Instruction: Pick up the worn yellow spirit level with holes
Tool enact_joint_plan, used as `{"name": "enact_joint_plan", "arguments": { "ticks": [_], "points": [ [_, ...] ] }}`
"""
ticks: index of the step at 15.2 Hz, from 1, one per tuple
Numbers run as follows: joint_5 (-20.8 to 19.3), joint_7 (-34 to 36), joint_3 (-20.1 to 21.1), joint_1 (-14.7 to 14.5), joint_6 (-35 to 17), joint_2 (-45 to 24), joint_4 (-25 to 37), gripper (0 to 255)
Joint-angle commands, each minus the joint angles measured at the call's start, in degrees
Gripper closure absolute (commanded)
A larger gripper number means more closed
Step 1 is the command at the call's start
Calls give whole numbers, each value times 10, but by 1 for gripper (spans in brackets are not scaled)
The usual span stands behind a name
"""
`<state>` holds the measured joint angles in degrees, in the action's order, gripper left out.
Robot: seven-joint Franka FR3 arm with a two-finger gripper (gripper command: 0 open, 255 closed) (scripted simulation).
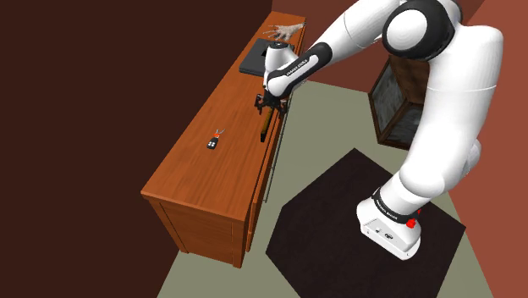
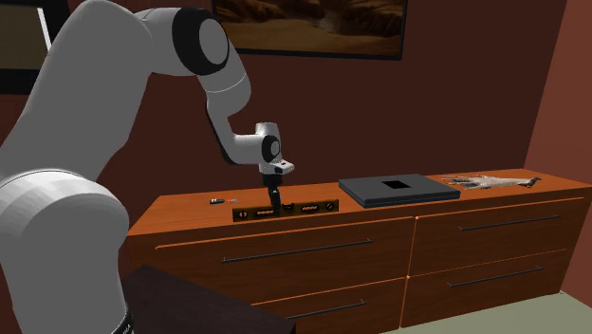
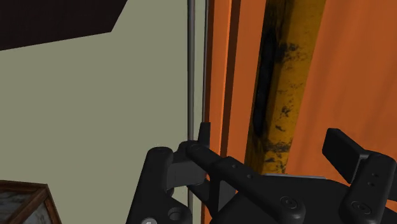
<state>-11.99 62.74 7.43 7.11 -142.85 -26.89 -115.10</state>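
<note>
The worn yellow spirit level [image 2: 313, 208] lies along the front edge of the wooden dresser top [image 2: 180, 214]. In the shoulder view the spirit level [image 1: 265, 127] pokes out below the hand. My black gripper [image 2: 274, 203] is down at the level's middle, open. In the wrist view the scuffed spirit level [image 3: 287, 76] runs away from the gripper [image 3: 275, 143], between its spread fingers. One fingertip [image 3: 203, 132] hangs over the dresser's front edge, and the other fingertip [image 3: 347, 149] is over the orange top; neither presses the level.
A small key fob [image 1: 213, 142] lies on the dresser [image 1: 203, 173] behind the level. A dark closed laptop [image 2: 398, 190] and a pale flat object [image 2: 489, 180] sit further along. Thin drawer handles [image 3: 190, 63] run below the edge. A dark rug [image 1: 355, 203] and a wooden crate [image 1: 398, 97] are on the floor.
</note>
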Motion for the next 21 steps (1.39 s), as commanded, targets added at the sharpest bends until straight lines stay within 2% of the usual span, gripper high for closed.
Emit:
{"name": "enact_joint_plan", "arguments": {
  "ticks": [1,2,3,12,21],
  "points": [
    [-3,2,-2,-1,-8,-9,2,0],
    [-3,2,-2,-1,-8,-9,2,0],
    [-3,2,-2,-1,-8,-10,3,255],
    [-3,2,-2,-1,-8,-9,2,255],
    [14,-12,8,6,45,42,4,255]
  ]
}}
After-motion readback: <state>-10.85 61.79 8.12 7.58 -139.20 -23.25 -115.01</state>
